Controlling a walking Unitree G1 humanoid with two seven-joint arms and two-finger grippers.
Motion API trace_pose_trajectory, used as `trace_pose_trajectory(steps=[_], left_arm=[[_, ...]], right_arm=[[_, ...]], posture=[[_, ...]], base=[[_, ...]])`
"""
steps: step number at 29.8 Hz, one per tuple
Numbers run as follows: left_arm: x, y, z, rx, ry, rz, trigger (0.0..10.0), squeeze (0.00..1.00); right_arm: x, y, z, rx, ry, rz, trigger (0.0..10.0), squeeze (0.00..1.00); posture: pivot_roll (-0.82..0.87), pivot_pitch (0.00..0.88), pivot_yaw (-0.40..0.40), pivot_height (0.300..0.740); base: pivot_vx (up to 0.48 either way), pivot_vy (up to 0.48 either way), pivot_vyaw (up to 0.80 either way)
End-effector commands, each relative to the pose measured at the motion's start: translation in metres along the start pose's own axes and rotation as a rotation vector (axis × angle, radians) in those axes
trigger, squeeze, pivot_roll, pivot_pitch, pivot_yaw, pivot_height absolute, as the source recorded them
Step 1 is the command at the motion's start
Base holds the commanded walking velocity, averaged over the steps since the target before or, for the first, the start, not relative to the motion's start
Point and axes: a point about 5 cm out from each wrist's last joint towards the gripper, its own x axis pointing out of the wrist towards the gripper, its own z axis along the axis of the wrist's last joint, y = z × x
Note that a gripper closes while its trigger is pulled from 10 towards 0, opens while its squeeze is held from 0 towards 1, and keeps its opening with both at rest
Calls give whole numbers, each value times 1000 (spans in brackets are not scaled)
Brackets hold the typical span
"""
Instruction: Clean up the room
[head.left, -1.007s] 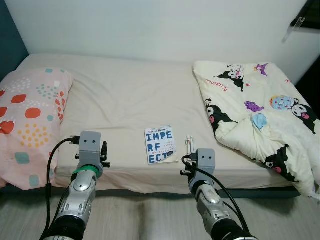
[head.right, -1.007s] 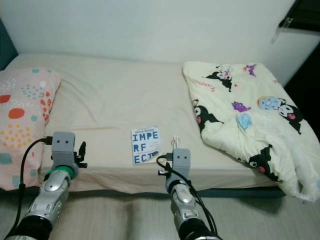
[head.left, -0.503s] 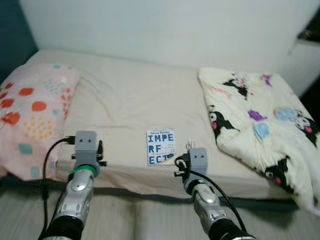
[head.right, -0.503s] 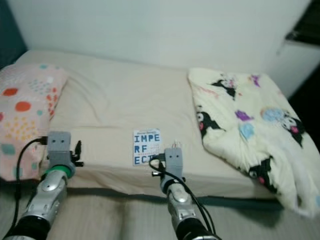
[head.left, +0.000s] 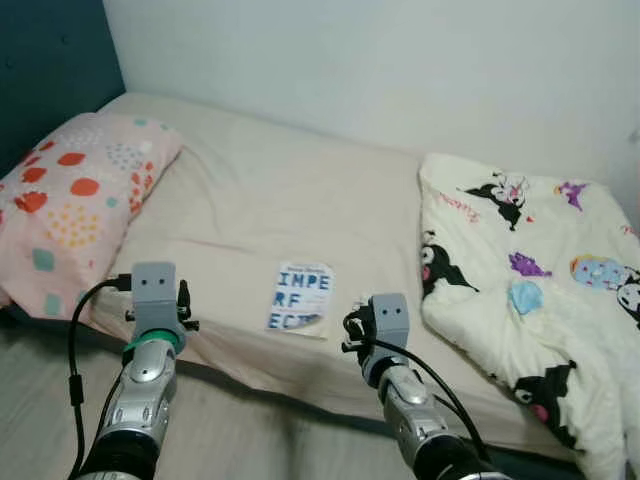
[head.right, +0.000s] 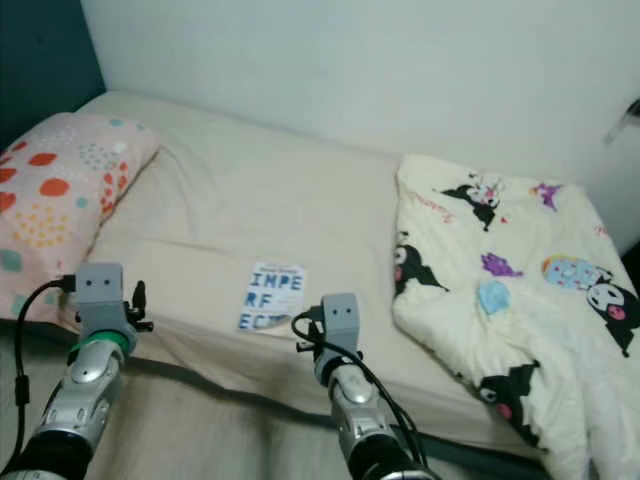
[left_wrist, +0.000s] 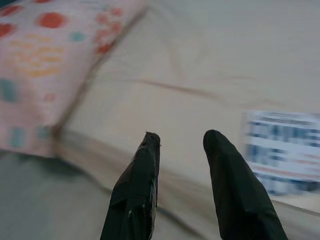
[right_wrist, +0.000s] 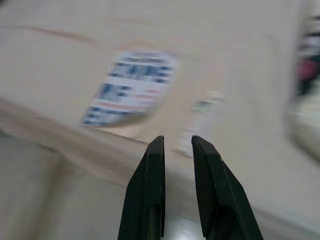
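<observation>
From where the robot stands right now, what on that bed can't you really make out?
- Book cover: small print too small in the eye views, smeared by blur in both wrist views.
- Small white item beside it: motion blur hides what it is in the right wrist view.
- Cartoon blanket: cut off by the right edge of the left eye view.

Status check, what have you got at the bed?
Left gripper and right gripper raised at the bed edge, jaws apart, nothing held. Book flat near the edge, small pen-like item beside it. Nothing blocking the book.
</observation>
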Motion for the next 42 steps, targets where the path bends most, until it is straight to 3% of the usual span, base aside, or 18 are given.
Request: trace_pose_trajectory(steps=[1, 21, 24, 35, 42], left_arm=[[-1, 4, -3, 12, 10, 4, 10000, 0], [-1, 5, -2, 14, 9, -2, 10000, 0], [0, 3, -1, -59, 24, -8, 10000, 0], [-1, 6, -1, -63, 14, -8, 10000, 0], [0, 10, 0, -23, 16, 0, 10000, 0]], right_arm=[[0, 1, -2, 7, 8, 2, 10000, 0], [-3, -1, -7, 36, 16, -24, 10000, 0], [-3, -3, -6, 37, 14, -27, 10000, 0], [-3, 0, -5, 42, 12, -25, 10000, 0], [-3, -1, -7, 43, 19, -28, 10000, 0]], posture=[[80, 0, -32, 740], [78, 0, -21, 740], [78, 0, -22, 740], [77, 0, -26, 740], [78, 0, -27, 740]], base=[[0, -480, 0], [0, -461, 0], [0, 320, 0], [0, 480, 0], [0, 0, 0]])
